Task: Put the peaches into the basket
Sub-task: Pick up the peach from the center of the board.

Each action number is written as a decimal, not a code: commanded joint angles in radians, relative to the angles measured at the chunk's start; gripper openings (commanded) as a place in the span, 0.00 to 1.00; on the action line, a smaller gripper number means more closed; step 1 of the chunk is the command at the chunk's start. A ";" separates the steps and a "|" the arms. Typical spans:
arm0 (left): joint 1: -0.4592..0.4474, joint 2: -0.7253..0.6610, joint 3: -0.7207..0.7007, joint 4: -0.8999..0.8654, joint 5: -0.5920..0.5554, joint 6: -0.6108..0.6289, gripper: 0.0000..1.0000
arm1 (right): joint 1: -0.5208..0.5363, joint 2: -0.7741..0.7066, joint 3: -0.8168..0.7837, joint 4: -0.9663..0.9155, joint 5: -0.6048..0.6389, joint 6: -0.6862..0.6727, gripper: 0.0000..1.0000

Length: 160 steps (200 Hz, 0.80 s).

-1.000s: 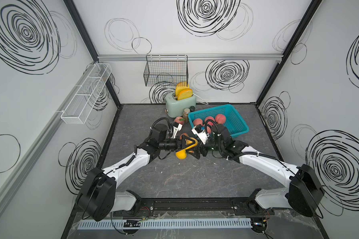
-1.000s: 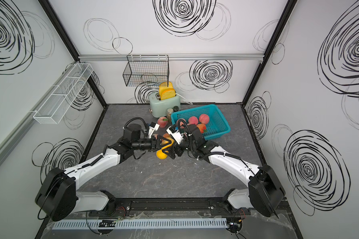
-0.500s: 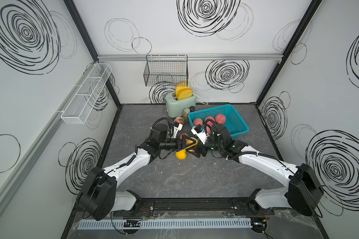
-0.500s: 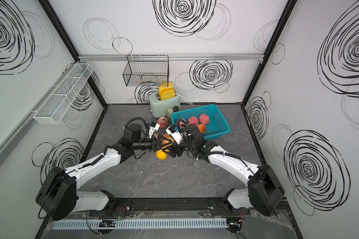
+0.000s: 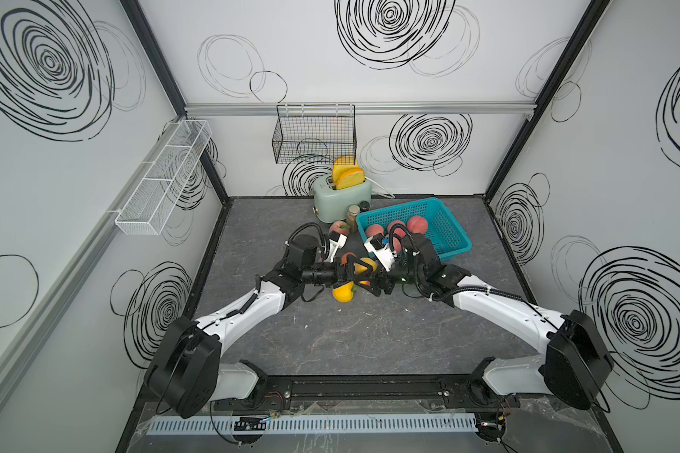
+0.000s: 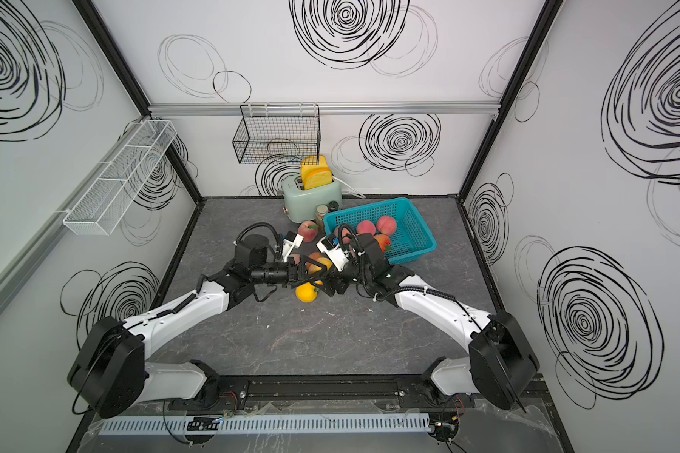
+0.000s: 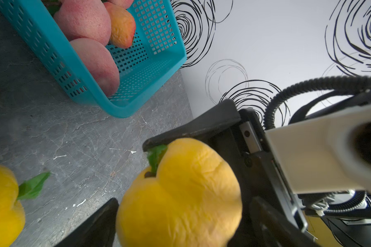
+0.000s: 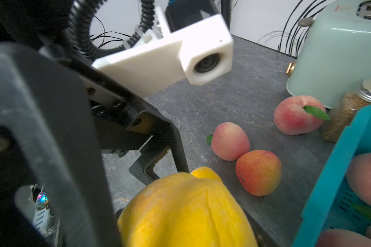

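Yellow peach [image 7: 180, 192] in right tool [image 7: 130, 174], near basket [image 7: 90, 94]

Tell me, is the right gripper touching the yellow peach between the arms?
Touching. In the left wrist view, the right gripper has a black finger pressed against the yellow peach beside its leaf, no gap.

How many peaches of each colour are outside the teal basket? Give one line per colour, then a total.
Yellow: 2, the held yellow peach in the right claw and the loose yellow peach on the table
Pink: 2, the first pink peach and the second pink peach
Orange-red: 1, the orange-red peach
Total: 5
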 commanded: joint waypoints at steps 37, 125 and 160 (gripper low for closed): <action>0.028 -0.017 0.097 -0.168 -0.069 0.182 0.99 | -0.146 -0.009 0.053 -0.077 0.071 -0.002 0.68; 0.024 -0.008 0.205 -0.351 -0.270 0.405 0.98 | -0.295 0.125 0.190 -0.167 0.190 0.044 0.68; 0.014 0.014 0.247 -0.415 -0.356 0.487 0.98 | -0.334 0.182 0.238 -0.202 0.215 0.041 0.68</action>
